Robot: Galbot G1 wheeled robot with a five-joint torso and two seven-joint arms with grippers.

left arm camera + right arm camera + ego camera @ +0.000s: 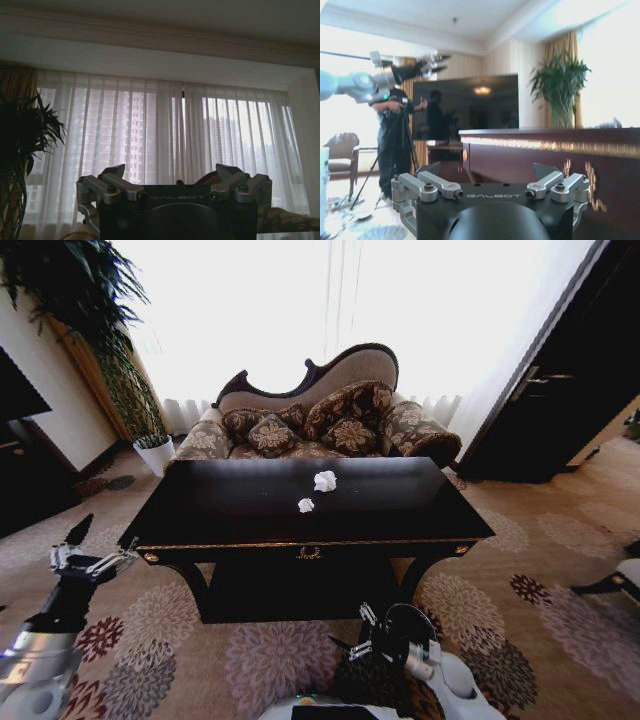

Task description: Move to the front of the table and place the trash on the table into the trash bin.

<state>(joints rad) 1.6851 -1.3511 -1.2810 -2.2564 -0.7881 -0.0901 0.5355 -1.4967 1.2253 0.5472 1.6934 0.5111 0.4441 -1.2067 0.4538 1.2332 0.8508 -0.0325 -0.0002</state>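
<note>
The right gripper is held low before the table, its fingers spread wide and empty, just beside the trash bin on the carpet; the left gripper is raised off the table's left front corner, likewise spread wide; two paper wads are seen near the tabletop's middle, slightly apart.

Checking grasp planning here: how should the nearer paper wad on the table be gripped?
Close a claw across the body of the nearer paper wad, coming straight down: it is small, crumpled, handleless, lying loose on the flat table top, apart from the other wad.
</note>
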